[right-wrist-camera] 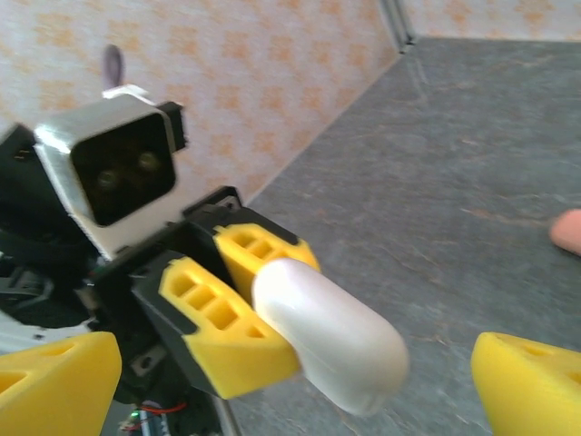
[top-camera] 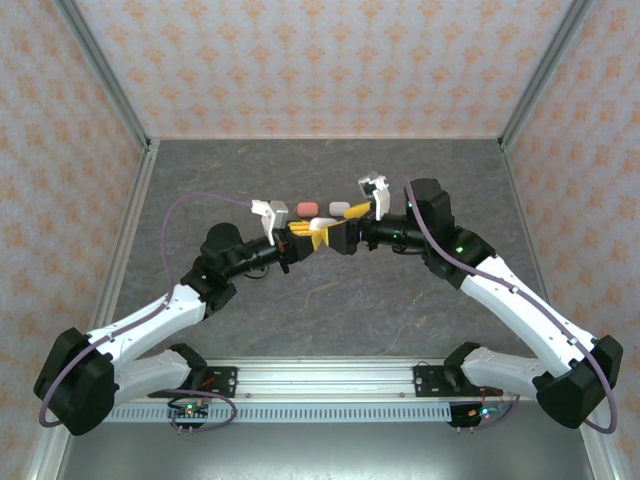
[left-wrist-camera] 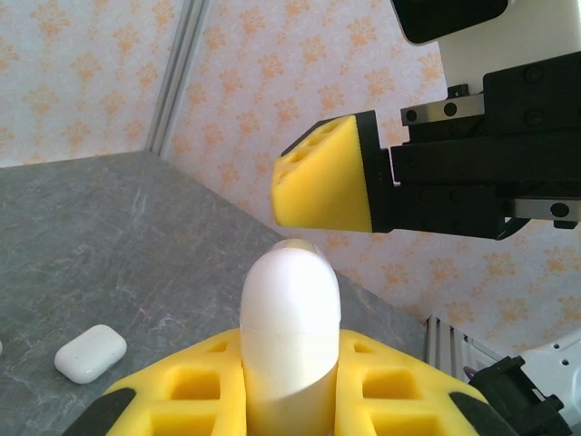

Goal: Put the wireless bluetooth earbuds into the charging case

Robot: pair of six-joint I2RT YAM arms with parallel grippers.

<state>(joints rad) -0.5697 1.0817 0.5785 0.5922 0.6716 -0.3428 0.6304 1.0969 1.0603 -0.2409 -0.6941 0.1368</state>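
1. Your left gripper [top-camera: 312, 238] had its jaws clamped hard on the white charging case [left-wrist-camera: 290, 318]. It held the case up off the counter [top-camera: 330, 310] at mid-scene, rounded end poking out past the yellow fingers [left-wrist-camera: 354, 350].
2. Your right gripper [right-wrist-camera: 290, 377] met it nose to nose, jaws spread wide and holding nothing. The case's rounded end pointed into the gap between them, and I could see no contact.
3. For markings, the shell looked plain glossy white to me, with one fine seam running across it and the lid shut.
4. The case's lower half was buried between the left fingers, so that part was hidden from you.
5. Just beyond the two grippers, two small pillow shapes lay in a row on the counter: a salmon-pink case [top-camera: 307, 208] and a pale case [top-camera: 338, 208]. From above they were too small to show any detail.
6. In the left wrist view a loose white case [left-wrist-camera: 89, 352] lay flat on the counter, lid closed. I couldn't tell whether it was that pale one.
7. In the right wrist view a salmon-pink blob [right-wrist-camera: 567, 232] was cut off by the right edge and blurred. Case or bud, I couldn't say.
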